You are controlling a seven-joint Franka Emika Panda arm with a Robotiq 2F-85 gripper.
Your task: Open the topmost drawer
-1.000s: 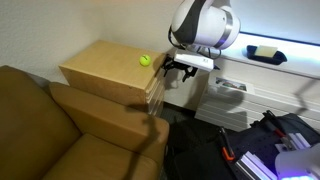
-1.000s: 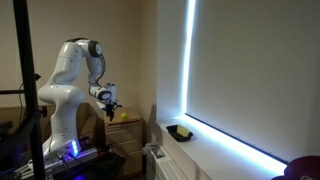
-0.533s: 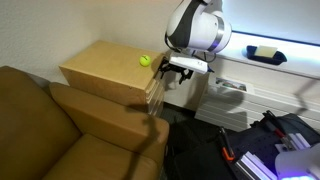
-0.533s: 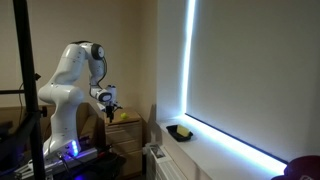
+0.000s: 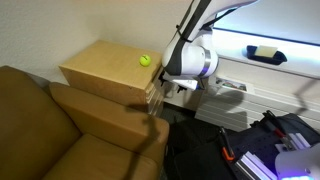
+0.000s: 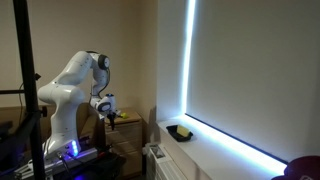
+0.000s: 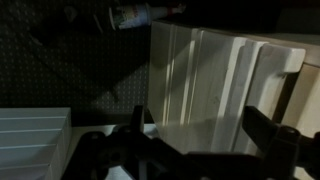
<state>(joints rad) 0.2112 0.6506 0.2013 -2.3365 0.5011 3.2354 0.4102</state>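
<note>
The topmost drawer sits right under the lid of the light tan cabinet, on the face turned toward the robot, and the gripper is right up against that face at drawer height. From this angle I can't tell whether it is touching the front, or whether the drawer is out at all.

Starting at the left, a brown sofa crowds in, its arm just beside the cabinet's near side, so there's no room that way. On the cabinet top a yellow-green ball rests near the front edge, just above the drawer and close to the arm's white wrist. In the wrist view the gripper has its two dark fingers spread well apart with nothing between them, wide open, against a pale panelled surface.

Moving right, past the gripper there's a stretch of open space in front of the cabinet face, then the white panelled wall under the lit window ledge. Dark clutter covers the floor at lower right. In an exterior view the gripper hangs just beside the cabinet's upper corner.
</note>
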